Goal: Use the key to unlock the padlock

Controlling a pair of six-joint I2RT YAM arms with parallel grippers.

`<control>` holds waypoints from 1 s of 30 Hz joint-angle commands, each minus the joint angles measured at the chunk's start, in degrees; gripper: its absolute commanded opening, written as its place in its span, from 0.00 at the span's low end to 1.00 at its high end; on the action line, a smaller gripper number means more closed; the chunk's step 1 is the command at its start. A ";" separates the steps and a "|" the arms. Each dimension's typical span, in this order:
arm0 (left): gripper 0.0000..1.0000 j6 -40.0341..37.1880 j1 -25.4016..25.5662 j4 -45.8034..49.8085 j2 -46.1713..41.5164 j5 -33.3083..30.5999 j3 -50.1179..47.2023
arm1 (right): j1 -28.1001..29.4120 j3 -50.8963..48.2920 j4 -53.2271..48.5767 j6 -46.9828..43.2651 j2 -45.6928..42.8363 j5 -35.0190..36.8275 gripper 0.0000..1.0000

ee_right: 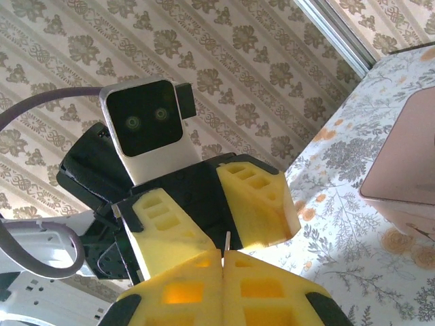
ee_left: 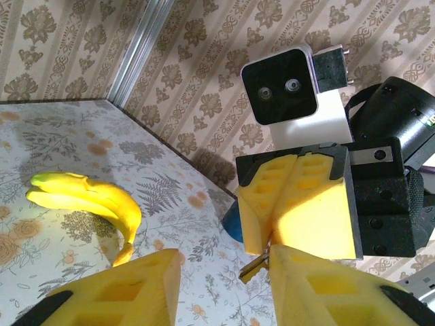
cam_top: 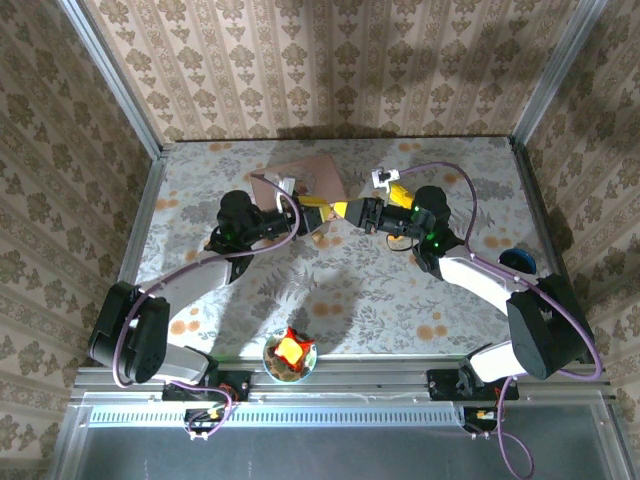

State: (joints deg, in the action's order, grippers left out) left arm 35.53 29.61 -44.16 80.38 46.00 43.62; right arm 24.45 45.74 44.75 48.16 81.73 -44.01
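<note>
Nearest the lens, the left arm (cam_top: 200, 270) and the right arm (cam_top: 480, 275) rose from the near edge of the table (cam_top: 200, 170) and bent inward, their claws nose to nose over its far middle. Just behind that spot lay a pink box (cam_top: 310, 172). A banana (ee_left: 88, 200) lay flat on the tabletop, well apart from the work.

The right claw (ee_left: 275, 227) had its yellow fingers pressed together. From their seam poked a small brass piece, by its shape most likely the key (ee_left: 253, 266), though it was too small to be sure. It hung clear of the table, its long axis slanting out of the right claw towards the left one.

The left claw (ee_left: 223, 268) had its fingers apart and faced the piece head on. The brass tip sat in the gap between them, close against one finger; whether it touched could not be told. A thin silvery sliver (ee_right: 228, 240) stood out of the same seam, too fine to name.

As I judged it, the left arm was the free one, and the coming move turned on its fingers lining up with that slant.
</note>
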 commanded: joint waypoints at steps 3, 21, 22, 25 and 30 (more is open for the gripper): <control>0.33 -1.04 0.45 -1.15 -1.61 1.16 1.63 | 1.04 2.43 1.13 -1.23 -0.52 -1.61 0.00; 0.19 0.16 0.72 -3.47 -0.93 2.61 2.21 | 1.61 2.59 0.78 -1.49 -0.09 -1.52 0.00; 0.19 0.16 0.80 -3.47 -0.94 2.69 2.22 | 1.66 2.59 0.86 -1.44 -0.08 -1.52 0.00; 0.18 0.16 0.85 -3.48 -0.88 2.83 2.25 | 1.70 2.69 0.95 -1.48 -0.17 -1.43 0.00; 0.06 0.23 0.98 -3.81 -1.01 3.00 2.18 | 1.74 2.63 0.86 -1.49 -0.13 -1.43 0.00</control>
State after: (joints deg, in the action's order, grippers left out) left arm 36.12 29.65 -46.37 79.88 48.01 44.27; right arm 24.88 46.13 44.62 47.72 81.73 -43.59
